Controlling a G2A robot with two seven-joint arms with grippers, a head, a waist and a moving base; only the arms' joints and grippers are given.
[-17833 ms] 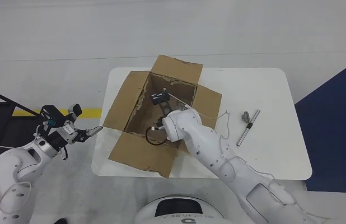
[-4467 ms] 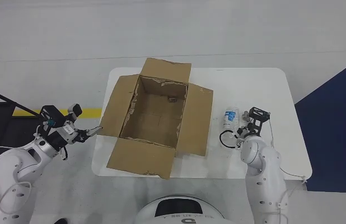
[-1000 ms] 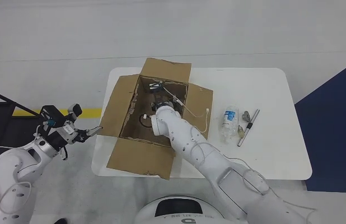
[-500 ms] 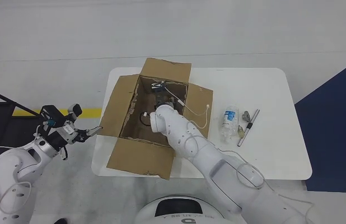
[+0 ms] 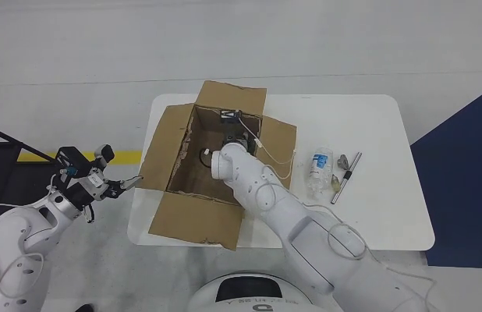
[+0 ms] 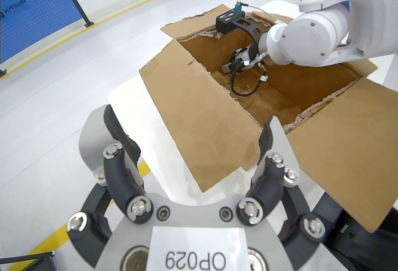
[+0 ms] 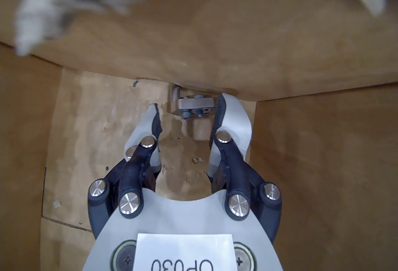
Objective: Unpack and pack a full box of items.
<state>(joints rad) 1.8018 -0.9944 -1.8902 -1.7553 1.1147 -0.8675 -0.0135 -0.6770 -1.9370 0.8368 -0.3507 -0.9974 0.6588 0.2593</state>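
The open cardboard box (image 5: 217, 168) stands on the white table (image 5: 366, 125). My right arm (image 5: 249, 175) reaches down into it near the far wall. Inside, my right gripper (image 7: 188, 110) is open just above the box floor. A small grey metal part (image 7: 192, 104) with bolts lies against the wall, right at its fingertips (image 7: 230, 110). My left gripper (image 6: 192, 129) hangs open and empty off the table's left side, facing the box's near flap (image 6: 199, 117). A black cable loop (image 6: 245, 89) dangles from the right wrist inside the box.
To the right of the box lie a clear plastic bottle (image 5: 320, 168), a small metal piece (image 5: 344, 162) and a pen-like rod (image 5: 345, 179). The box's flaps (image 5: 196, 218) are spread outward. Bare table lies at the far right.
My right arm left the items on the table's right side, went into the box and pushed on toward its far wall. The left arm has stayed still.
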